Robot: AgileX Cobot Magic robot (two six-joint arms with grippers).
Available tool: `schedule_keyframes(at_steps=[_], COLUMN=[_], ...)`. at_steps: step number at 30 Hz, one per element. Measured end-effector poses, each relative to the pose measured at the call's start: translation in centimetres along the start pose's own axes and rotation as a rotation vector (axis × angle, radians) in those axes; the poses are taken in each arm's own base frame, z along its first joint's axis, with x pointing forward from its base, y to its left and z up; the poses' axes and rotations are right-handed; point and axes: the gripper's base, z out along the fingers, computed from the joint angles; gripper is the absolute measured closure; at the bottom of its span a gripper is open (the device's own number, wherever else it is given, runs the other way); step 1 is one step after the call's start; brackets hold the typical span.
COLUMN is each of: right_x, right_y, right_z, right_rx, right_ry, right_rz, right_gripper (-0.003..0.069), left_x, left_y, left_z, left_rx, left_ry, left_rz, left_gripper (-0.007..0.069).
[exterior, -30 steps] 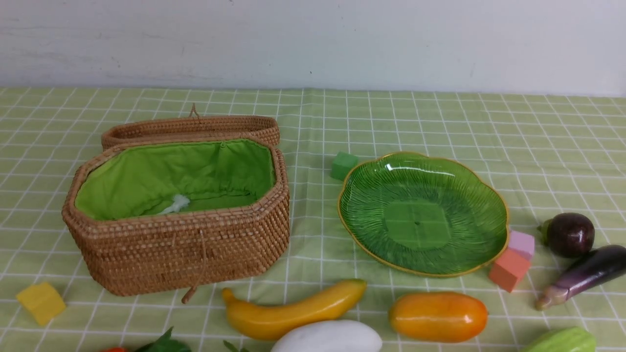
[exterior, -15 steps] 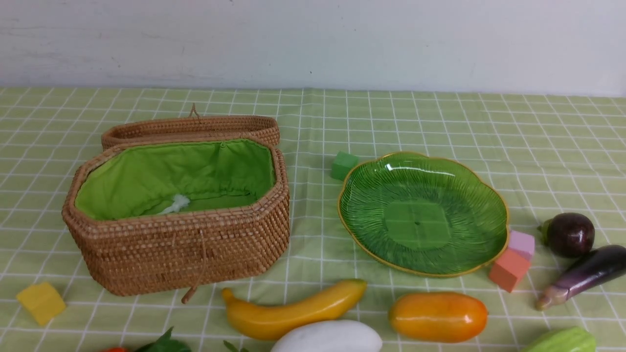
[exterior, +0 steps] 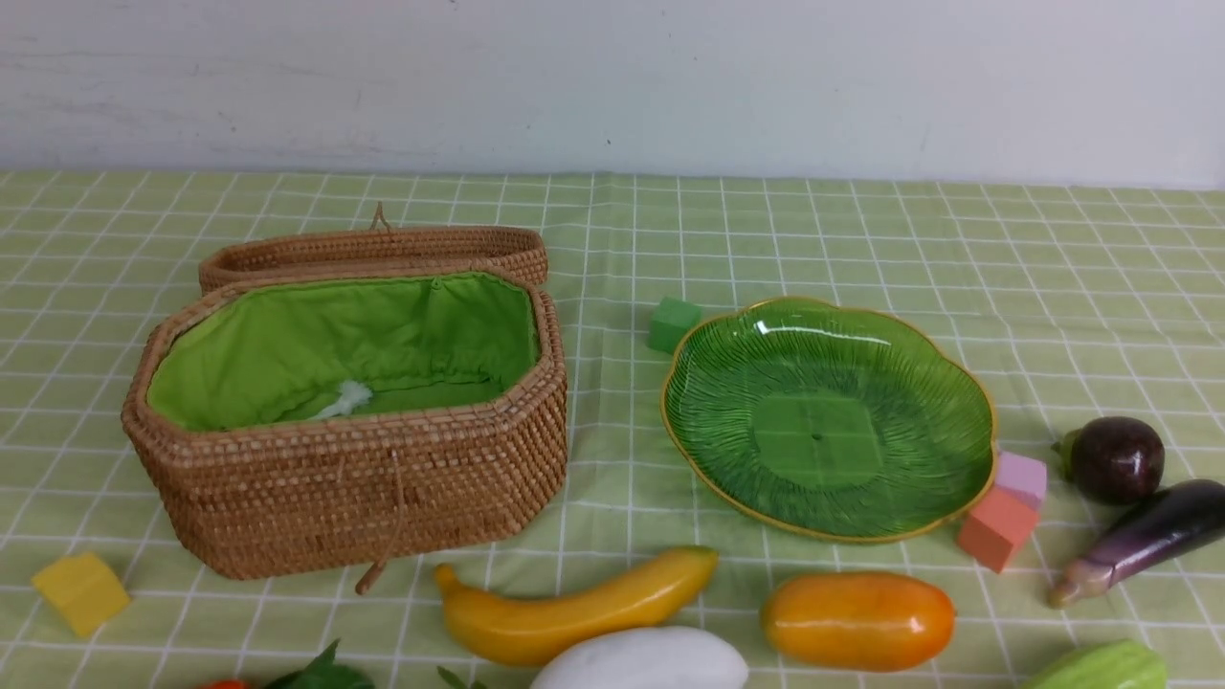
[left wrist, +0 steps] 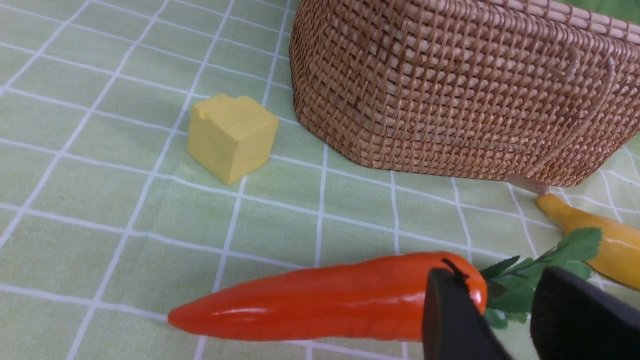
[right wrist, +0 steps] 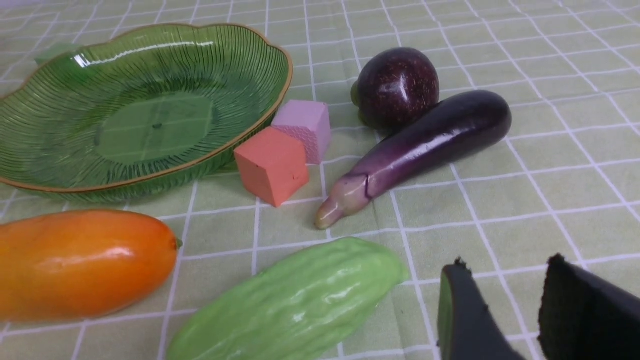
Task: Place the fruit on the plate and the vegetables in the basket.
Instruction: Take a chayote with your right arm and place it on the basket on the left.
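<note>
Octagonal woven rattan basket [exterior: 364, 498], ribbed scalloped glass plate [exterior: 861, 383] and glossy tapered carrot [left wrist: 325, 300] noted; left gripper [left wrist: 497, 285] and right gripper [right wrist: 505, 272] jaws apart.

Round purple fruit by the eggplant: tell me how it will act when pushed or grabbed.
The purple fruit is nearly a ball, so a push would probably roll it. Its skin glints, so it may be slick and slip from a pinch. The eggplant right beside it would likely stop a roll that way.
</note>
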Motion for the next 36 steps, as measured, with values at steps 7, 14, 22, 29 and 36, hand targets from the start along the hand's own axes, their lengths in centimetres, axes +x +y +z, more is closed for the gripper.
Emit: schedule_keyframes(at_steps=[7,14,22,29,36], right_x=[-1.7,-3.1,-4.4,-7.3,-16.9], right_y=[0.3,0.3,0.2,0.4,1.6], right_z=[-0.1,-0.5,-1.1,-2.7,-5.8], right_rx=[-0.046,-0.099,-0.123,-0.161,-0.197], right_ry=[-0.191,-0.34,-0.5,-0.615,-0.651], right_rz=[0.133,0.361,0.392,0.413,0.406], right_gripper=[0.0419,0.0419,0.0419,0.0419,0.0419], left_x=[0.0,-0.6,-2.0,-2.0,-2.6], left_y=[0.0,-0.4,-0.9,-0.9,-1.1], left_z=[0.0,0.0,-0.3,-0.3,-0.5], left_rx=[0.0,0.048,0.12,0.12,0.142], left_ry=[0.0,-0.069,-0.214,-0.212,-0.286], left_rz=[0.0,-0.061,-0.154,-0.157,-0.167], left_gripper=[0.0386,0.0386,0.0386,0.0386,0.0386])
